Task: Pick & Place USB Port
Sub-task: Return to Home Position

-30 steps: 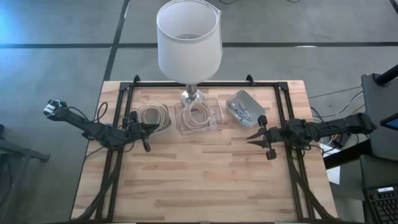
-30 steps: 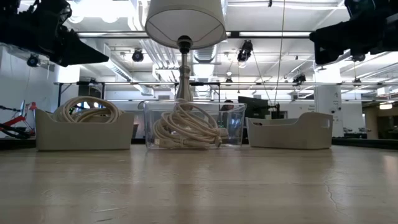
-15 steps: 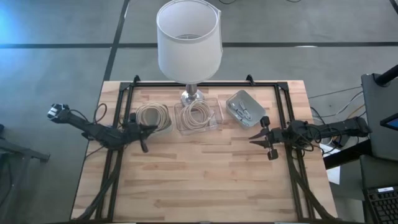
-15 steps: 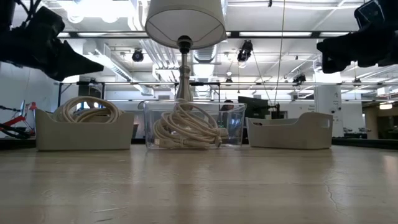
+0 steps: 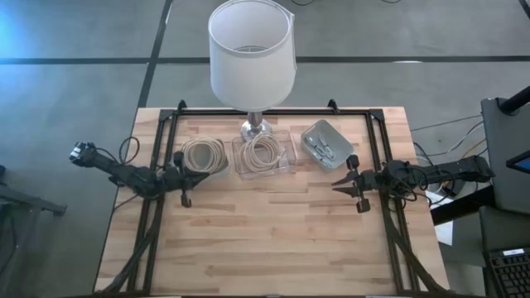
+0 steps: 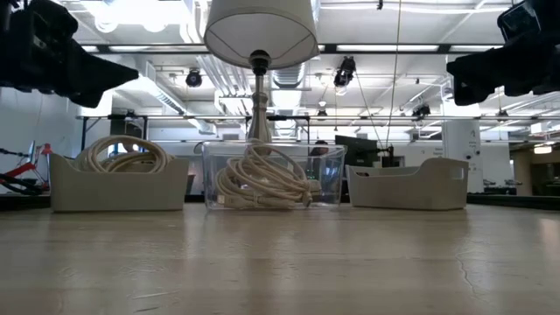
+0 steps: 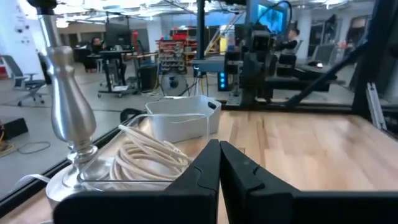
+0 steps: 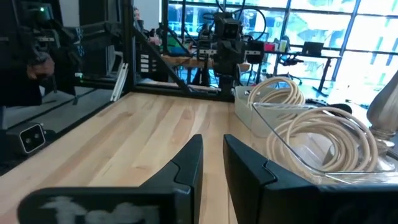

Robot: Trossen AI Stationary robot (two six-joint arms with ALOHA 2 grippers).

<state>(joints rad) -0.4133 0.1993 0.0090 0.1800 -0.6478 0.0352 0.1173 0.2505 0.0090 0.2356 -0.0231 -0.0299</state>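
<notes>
Charger cables (image 5: 319, 146) lie in the right gray bin (image 5: 332, 127) at 1 o'clock on the table (image 5: 265, 228), so sorting looks finished, and the left gripper (image 5: 195, 174), closed and empty at 9 o'clock, and the right gripper (image 5: 338, 184), narrowly parted and empty at 3 o'clock, only need parking.

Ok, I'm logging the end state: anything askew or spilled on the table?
Only the gray plastic bin at back right sits rotated, unlike the roughly square-set clear plastic bin beside it. Nothing looks spilled.
</notes>
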